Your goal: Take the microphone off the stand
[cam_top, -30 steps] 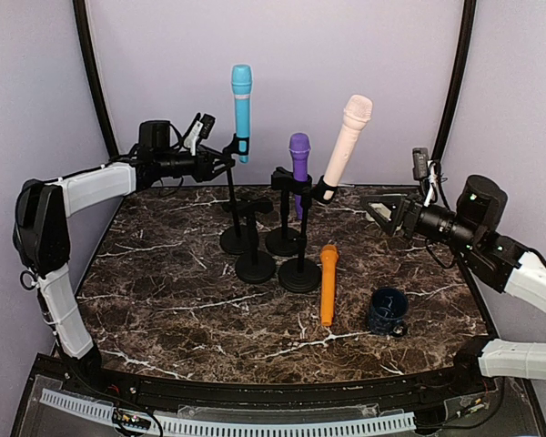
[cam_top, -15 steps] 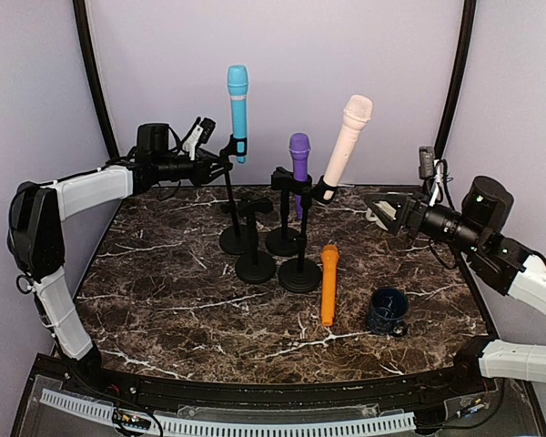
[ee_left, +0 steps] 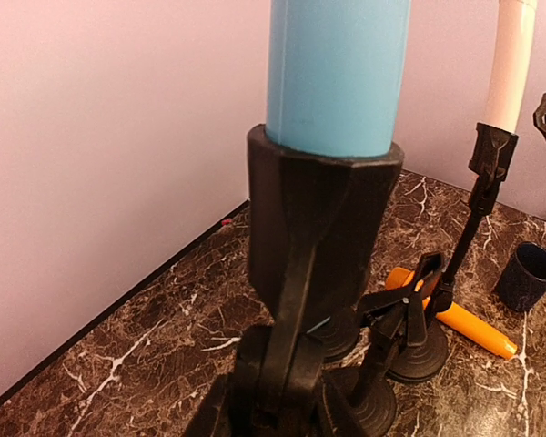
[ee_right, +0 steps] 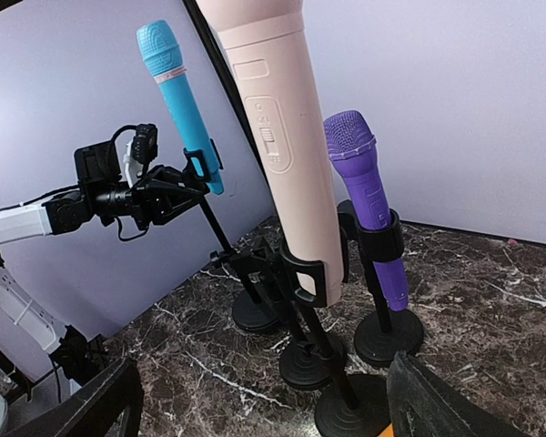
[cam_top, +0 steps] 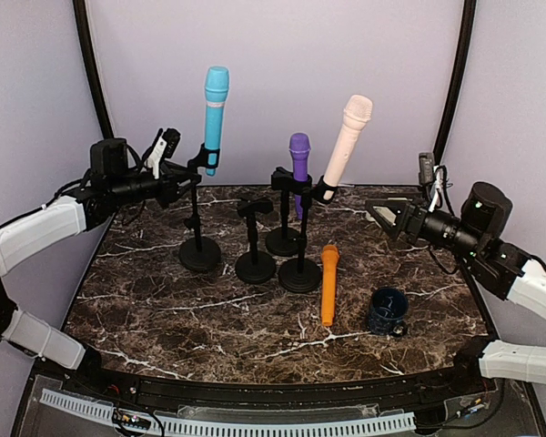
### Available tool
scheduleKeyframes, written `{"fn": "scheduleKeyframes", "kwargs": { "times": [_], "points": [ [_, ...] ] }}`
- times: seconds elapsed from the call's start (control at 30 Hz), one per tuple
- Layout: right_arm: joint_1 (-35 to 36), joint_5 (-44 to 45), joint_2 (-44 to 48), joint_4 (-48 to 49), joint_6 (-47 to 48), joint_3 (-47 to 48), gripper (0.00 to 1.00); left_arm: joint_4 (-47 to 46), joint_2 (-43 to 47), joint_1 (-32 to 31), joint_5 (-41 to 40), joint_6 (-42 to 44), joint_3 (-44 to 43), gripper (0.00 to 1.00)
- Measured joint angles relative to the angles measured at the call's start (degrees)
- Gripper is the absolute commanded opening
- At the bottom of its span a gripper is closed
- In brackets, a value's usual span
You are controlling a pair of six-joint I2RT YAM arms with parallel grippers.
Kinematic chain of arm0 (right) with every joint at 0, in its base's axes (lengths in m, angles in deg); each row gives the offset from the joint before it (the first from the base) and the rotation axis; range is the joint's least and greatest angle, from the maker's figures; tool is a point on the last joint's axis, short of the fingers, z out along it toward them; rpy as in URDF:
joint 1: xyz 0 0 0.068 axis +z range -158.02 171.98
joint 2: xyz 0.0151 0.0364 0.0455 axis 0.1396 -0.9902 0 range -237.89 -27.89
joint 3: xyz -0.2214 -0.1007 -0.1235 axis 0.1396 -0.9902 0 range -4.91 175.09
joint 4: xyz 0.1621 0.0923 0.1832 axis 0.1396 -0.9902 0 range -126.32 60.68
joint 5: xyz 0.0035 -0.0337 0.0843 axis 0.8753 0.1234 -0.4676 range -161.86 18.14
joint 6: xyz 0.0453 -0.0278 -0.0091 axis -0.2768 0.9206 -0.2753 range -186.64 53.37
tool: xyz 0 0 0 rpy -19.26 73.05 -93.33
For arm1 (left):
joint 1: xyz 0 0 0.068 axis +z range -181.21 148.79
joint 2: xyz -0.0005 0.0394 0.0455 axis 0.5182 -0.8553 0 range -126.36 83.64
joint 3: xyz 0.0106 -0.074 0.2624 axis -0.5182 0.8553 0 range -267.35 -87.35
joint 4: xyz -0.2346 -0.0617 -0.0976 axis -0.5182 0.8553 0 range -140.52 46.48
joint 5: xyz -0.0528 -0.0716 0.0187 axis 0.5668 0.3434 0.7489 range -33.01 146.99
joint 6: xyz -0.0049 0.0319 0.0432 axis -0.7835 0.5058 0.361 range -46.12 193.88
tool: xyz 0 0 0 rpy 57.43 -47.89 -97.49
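Still unremoved, blue microphone point(cam_top: 215, 116) and stand point(cam_top: 200, 254) were dragged aside, clamped by left gripper point(cam_top: 184, 175); right gripper point(cam_top: 387, 216) was held wide.

Top cam sits high at the near edge, looking down over the whole tabletop point(cam_top: 164, 309) toward the back wall point(cam_top: 282, 55). Left wrist cam is jammed right against the blue microphone point(ee_left: 337, 73) and its black stand point(ee_left: 309, 273); right wrist cam catches that same mic from across the tabletop.
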Motion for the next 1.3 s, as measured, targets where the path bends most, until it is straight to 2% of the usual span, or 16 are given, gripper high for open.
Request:
{"fn": "scheduleKeyframes", "kwargs": {
  "times": [0.37,0.4,0.43,0.53,0.6,0.63,0.7,0.87,1.0,1.3],
  "points": [
    [0.0,-0.1,-1.0,2.4,-1.4,-0.4,0.94,-2.5,9.5,-1.3,3.5,-4.4,12.2,0.02],
    [0.0,-0.1,-1.1,2.6,-1.5,-0.5,0.94,-2.5,9.6,-1.4,3.6,-4.7,12.6,0.05],
    [0.0,-0.1,-1.2,2.7,-1.6,-0.5,0.94,-2.4,9.7,-1.6,3.7,-5.0,13.0,0.14],
    [0.1,-0.1,-1.1,3.1,-1.8,-0.9,0.94,-2.5,9.7,-1.6,3.8,-5.7,13.3,0.2],
    [0.1,-0.1,-1.1,3.3,-2.0,-1.0,0.94,-2.5,9.7,-1.5,3.7,-6.4,13.4,0.3],
    [0.1,-0.1,-1.0,3.3,-2.0,-1.1,0.94,-2.4,9.7,-1.5,3.7,-6.8,13.4,0.41],
    [0.1,-0.1,-0.9,3.3,-2.0,-1.2,0.94,-2.7,9.7,-1.5,3.7,-7.2,13.5,0.53],
    [0.1,0.0,-0.2,3.2,-1.9,-1.4,0.94,-3.4,10.4,-1.5,4.0,-9.3,14.4,0.75],
    [0.1,0.3,0.2,3.1,-1.9,-1.4,0.94,-3.0,13.0,-1.5,3.2,-10.5,15.7,0.83],
    [0.1,2.5,1.6,3.3,-1.7,-2.1,0.95,1.1,23.6,-1.5,-2.3,-17.2,21.6,0.84]
  ]
}}
